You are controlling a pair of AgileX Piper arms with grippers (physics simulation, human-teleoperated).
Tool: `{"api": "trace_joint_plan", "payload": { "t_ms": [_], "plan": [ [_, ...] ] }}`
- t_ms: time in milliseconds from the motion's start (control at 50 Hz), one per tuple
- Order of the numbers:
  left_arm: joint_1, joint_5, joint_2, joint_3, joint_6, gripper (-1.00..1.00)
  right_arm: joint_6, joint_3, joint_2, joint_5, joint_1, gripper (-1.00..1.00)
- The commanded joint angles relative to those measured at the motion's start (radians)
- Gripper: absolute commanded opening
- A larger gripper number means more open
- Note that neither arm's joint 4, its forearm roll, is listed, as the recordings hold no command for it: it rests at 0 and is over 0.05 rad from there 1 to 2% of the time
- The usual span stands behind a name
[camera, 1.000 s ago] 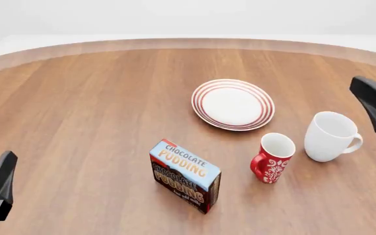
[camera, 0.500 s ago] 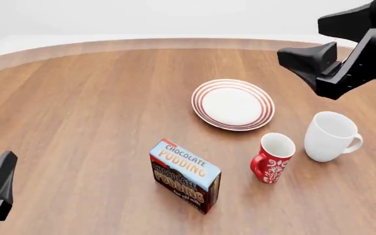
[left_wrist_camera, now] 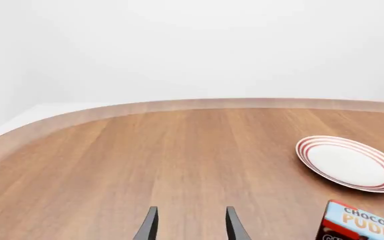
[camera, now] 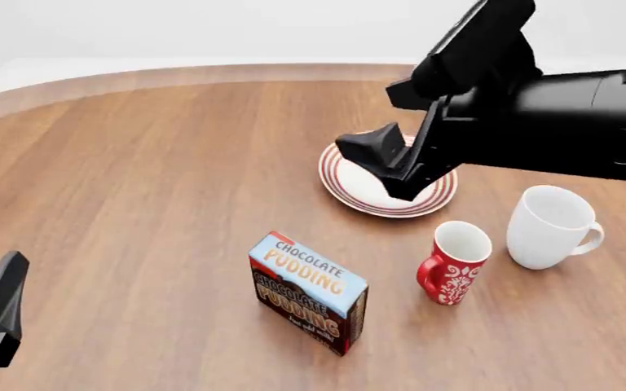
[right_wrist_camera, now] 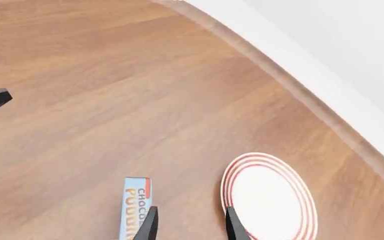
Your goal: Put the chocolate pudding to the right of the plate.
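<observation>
The chocolate pudding [camera: 307, 292] is a small box with a light blue top, standing on the wooden table in front of the plate [camera: 345, 184]. It also shows in the left wrist view [left_wrist_camera: 365, 225] and the right wrist view [right_wrist_camera: 135, 207]. The white plate with red rings [left_wrist_camera: 349, 162] [right_wrist_camera: 269, 197] is partly covered by my right arm. My right gripper [camera: 363, 118] [right_wrist_camera: 190, 220] hovers open above the plate's left side, holding nothing. Low at the near left, my left gripper [camera: 3, 281] [left_wrist_camera: 190, 220] stands open and empty, far from the box.
A red patterned mug [camera: 455, 262] stands right of the box and in front of the plate. A plain white mug [camera: 550, 226] stands further right. The table's curved far edge [camera: 291, 72] runs behind the plate.
My right arm has swung in from the right edge, up and leftward across the table, and now hangs over the plate. The left arm, box, plate and mugs have not moved.
</observation>
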Motion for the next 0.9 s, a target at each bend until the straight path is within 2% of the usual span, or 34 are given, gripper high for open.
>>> {"api": "trace_joint_plan", "payload": {
  "t_ms": [20, 400, 500, 580, 680, 900],
  "plan": [
    [0.0, 0.0, 0.0, 0.0, 0.0, 1.0, 0.04, 0.003, 0.102, -0.033, 0.069, 1.0],
    [0.0, 0.0, 0.0, 0.0, 0.0, 1.0, 0.11, -0.002, 0.166, -0.032, 0.117, 1.0],
    [0.0, 0.0, 0.0, 0.0, 0.0, 1.0, 0.103, 0.017, 0.179, -0.05, 0.113, 1.0],
    [0.0, 0.0, 0.0, 0.0, 0.0, 1.0, 0.119, 0.017, 0.201, -0.056, 0.121, 1.0],
    [0.0, 0.0, 0.0, 0.0, 0.0, 1.0, 0.103, 0.016, 0.217, -0.064, 0.124, 1.0],
    [0.0, 0.0, 0.0, 0.0, 0.0, 1.0, 0.118, 0.017, 0.258, -0.084, 0.139, 1.0]
  ]
}}
